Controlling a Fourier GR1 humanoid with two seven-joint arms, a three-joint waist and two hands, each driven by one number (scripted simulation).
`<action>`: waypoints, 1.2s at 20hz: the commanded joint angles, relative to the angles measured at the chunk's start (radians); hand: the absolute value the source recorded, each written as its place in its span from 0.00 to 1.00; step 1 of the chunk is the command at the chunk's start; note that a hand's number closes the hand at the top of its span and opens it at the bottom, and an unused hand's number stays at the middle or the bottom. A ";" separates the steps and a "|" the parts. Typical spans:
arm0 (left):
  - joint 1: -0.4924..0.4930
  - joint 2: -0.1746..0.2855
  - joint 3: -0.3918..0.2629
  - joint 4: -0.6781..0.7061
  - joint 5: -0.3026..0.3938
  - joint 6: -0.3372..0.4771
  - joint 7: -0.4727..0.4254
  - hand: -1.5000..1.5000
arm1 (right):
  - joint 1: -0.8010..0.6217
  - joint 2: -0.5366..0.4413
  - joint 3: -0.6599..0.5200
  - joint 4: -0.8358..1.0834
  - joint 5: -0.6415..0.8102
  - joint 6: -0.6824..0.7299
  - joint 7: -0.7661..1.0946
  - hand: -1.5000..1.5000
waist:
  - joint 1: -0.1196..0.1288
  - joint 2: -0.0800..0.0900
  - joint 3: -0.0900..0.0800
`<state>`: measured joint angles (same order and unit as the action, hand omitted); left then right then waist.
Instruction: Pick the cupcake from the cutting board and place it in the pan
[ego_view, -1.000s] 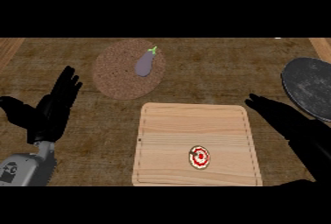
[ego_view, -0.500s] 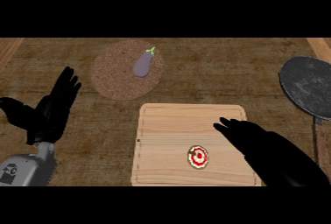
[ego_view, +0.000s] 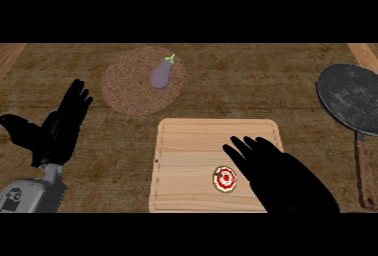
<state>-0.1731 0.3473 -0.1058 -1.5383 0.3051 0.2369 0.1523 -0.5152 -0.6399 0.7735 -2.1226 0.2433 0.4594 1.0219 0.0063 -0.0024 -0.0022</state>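
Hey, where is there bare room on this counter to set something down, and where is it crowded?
Bare counter lies between the round mat and the pan, above the cutting board, and between the left robot hand and the board. Crowded: the board's lower right, where the right robot hand hovers close beside the cupcake.

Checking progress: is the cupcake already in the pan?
No, the cupcake lies on the cutting board, apart from the pan at the right.
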 joint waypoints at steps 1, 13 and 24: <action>0.032 -0.002 0.010 -0.022 -0.011 -0.004 -0.014 0.50 | -0.073 0.132 0.067 0.031 0.041 0.081 0.227 0.00 | 0.004 -0.001 0.000; -0.044 -0.001 0.063 0.029 -0.007 -0.031 0.026 0.50 | -0.062 0.275 0.093 0.247 0.168 0.077 0.174 0.00 | -0.006 0.002 0.001; -0.006 -0.020 0.090 -0.003 -0.021 -0.057 0.023 0.50 | 0.024 0.358 0.060 0.356 0.290 0.107 0.081 0.00 | -0.006 0.002 0.002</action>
<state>-0.1523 0.3232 -0.0471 -1.5611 0.2764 0.1953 0.1691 -0.5145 -0.3437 0.8169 -1.8065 0.4908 0.5251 1.0000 0.0016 -0.0010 -0.0005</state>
